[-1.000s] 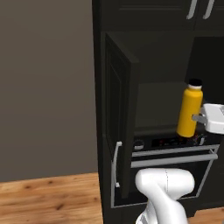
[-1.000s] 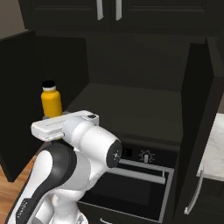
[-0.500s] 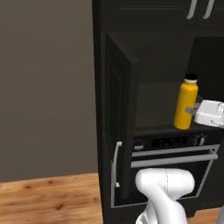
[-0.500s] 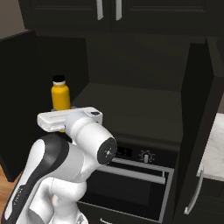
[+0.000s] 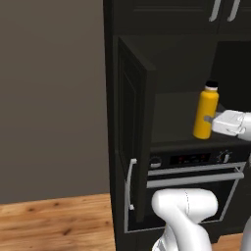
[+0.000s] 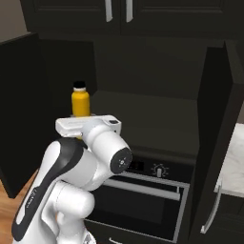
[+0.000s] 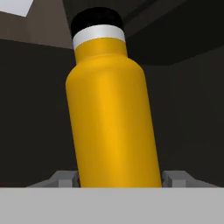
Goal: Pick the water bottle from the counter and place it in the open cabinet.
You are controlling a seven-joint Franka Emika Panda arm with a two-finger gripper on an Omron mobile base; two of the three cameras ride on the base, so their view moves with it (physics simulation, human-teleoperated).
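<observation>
Hand view: the water bottle (image 7: 111, 118), rigid, smooth and judged slippery, was held low on its body by closed fingers (image 7: 65, 178), frame centre.

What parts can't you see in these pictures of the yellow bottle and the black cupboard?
- Right base view: the bottom of the yellow-orange bottle with a black cap, hidden behind the robot's white hand.
- Hand view: the bottle's base, hidden behind the grey gripper body.
- Left base view: the matte-black cabinet interior's right side, cut off by the picture edge.
</observation>
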